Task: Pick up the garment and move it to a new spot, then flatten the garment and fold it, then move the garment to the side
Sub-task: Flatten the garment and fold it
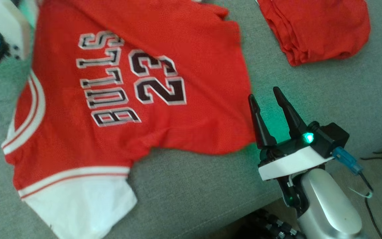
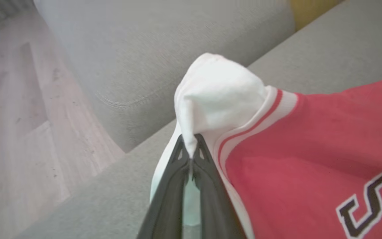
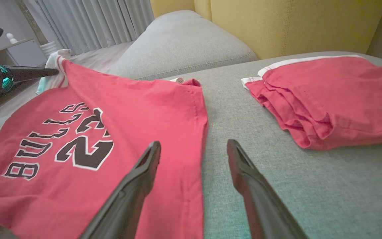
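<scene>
Garment (image 1: 138, 83) on grey sofa (image 1: 194, 192), near folded pile (image 1: 317, 26)

Head view: red mesh jersey with white sleeves (image 1: 184, 126) runs off far edge, near sleeve clipped too; folded red cloth stack (image 1: 313, 30) cut off far right. Closed left gripper (image 2: 191, 151) hides pinched sleeve corner.

Home living room: grey sofa (image 3: 310, 186); pale curtains (image 3: 95, 20); wood-plank floor (image 2: 18, 116)
</scene>
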